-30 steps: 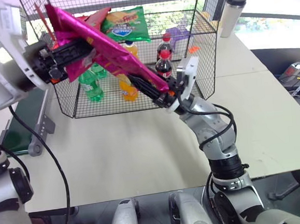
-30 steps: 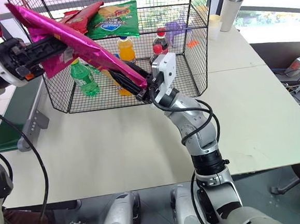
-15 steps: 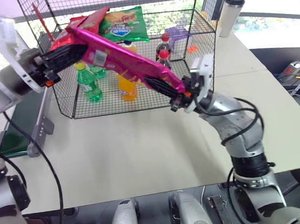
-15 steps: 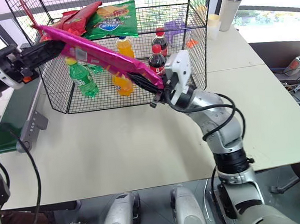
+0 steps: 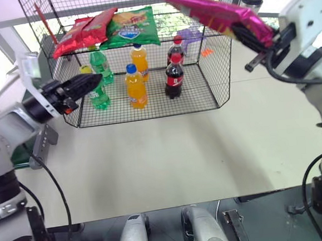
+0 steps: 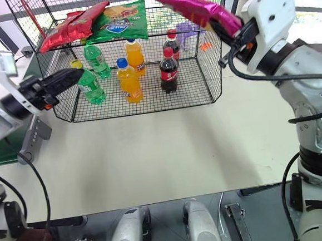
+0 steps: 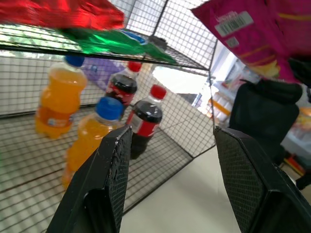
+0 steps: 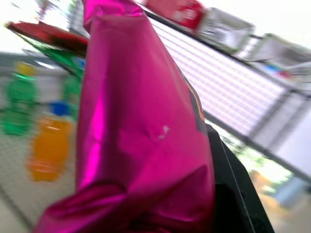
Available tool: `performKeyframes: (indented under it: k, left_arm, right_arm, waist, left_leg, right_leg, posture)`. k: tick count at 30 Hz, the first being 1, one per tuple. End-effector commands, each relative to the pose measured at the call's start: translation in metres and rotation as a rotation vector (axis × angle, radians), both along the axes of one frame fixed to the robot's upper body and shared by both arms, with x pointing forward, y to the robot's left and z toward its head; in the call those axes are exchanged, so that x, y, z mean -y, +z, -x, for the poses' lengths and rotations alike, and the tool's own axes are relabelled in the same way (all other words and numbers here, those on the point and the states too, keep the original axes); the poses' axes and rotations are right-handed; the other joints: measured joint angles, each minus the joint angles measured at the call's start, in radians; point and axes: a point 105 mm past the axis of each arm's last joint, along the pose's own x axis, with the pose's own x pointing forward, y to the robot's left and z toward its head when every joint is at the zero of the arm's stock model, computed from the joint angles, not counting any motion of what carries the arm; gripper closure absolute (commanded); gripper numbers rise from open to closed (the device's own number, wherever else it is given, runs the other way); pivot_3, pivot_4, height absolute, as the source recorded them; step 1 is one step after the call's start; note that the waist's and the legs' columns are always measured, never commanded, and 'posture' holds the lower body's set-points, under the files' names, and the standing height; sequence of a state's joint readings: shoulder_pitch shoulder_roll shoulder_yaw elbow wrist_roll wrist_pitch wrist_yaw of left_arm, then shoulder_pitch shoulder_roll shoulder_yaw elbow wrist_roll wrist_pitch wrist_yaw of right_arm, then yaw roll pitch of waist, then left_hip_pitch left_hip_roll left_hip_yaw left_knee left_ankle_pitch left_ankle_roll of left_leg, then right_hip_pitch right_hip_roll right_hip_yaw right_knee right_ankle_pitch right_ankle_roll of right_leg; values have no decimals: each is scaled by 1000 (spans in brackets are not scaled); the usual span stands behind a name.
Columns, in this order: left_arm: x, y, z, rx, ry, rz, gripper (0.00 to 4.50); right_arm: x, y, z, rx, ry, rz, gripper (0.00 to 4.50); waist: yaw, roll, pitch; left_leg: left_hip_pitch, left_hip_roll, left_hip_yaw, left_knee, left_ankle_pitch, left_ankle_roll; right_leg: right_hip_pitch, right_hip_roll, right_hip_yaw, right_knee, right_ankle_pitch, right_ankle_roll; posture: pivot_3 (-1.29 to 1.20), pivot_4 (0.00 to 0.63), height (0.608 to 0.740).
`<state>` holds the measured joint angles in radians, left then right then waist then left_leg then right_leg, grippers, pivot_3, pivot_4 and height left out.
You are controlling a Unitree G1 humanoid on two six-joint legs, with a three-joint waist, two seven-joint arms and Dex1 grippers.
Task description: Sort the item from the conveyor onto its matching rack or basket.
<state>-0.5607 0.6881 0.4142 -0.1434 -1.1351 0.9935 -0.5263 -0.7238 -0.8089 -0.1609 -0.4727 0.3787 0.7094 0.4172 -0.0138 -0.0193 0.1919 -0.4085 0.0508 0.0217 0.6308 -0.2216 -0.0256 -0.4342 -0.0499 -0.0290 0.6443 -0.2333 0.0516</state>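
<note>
Foil snack bag (image 5: pixel 208 10), light and slippery, hangs above the wire cage (image 5: pixel 212 66), right gripper (image 5: pixel 254 35) jaws clenched on its end. Left gripper (image 5: pixel 83 85) jaws stand released beside the cage.

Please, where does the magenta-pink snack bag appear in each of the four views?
Left eye: magenta-pink snack bag, top right, in right gripper.
Right eye: top centre-right.
Left wrist: upper right corner.
Right wrist: fills the centre.
Shared landmark: green snack bag on the wire shelf.
</note>
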Motion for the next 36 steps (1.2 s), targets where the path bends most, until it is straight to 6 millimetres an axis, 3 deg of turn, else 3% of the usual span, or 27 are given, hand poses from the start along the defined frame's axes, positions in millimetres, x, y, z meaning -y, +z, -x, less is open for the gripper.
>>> performKeyframes:
  k: [1,5,9,16,18,28,36]
  left_arm:
    - [13,1,2,37,-10,34,1747]
    - [24,-11,1,24,-7,37,1747]
    - [31,-19,3,18,9,31,1747]
    - [35,-28,3,3,39,27,1747]
    - [37,-32,3,-2,39,22,1747]
    - [44,-39,-1,-4,32,22,1747]
    - [46,-47,0,-18,40,12,1747]
  right_arm:
    - [-4,14,-13,124,-185,144,4500]
    - [-16,12,-43,192,-330,222,4500]
    - [-13,-2,-79,191,-495,329,4500]
    - [-4,-3,-107,169,-628,358,4500]
    - [-3,2,-112,175,-656,320,4500]
    - [-53,-14,-129,20,-476,120,4500]
    - [-59,-12,-133,8,-458,71,4500]
  waist:
    - [-1,0,0]
    - [-2,0,0]
    - [3,0,0]
    - [3,-1,0]
    - [3,-1,0]
    - [-1,-1,0]
    - [0,-1,0]
  left_leg:
    - [0,0,0,0,0,0]
    - [0,0,0,0,0,0]
    - [-1,0,0,0,0,0]
    - [-3,0,0,0,0,0]
    - [-3,0,0,1,0,0]
    - [-2,0,0,0,0,0]
    - [-3,0,0,0,0,0]
  right_leg:
    - [0,0,0,0,0,0]
    - [-1,1,1,0,0,-1]
    - [-1,1,1,0,1,2]
    - [-2,0,1,-1,2,3]
    - [-2,0,1,-1,2,2]
    - [-2,1,1,1,2,3]
    - [-2,1,1,1,2,3]
  posture:
    - [0,150,733]
    - [0,150,733]
    - [0,150,733]
    - [0,150,733]
    - [0,150,733]
    - [0,150,733]
    - [0,150,733]
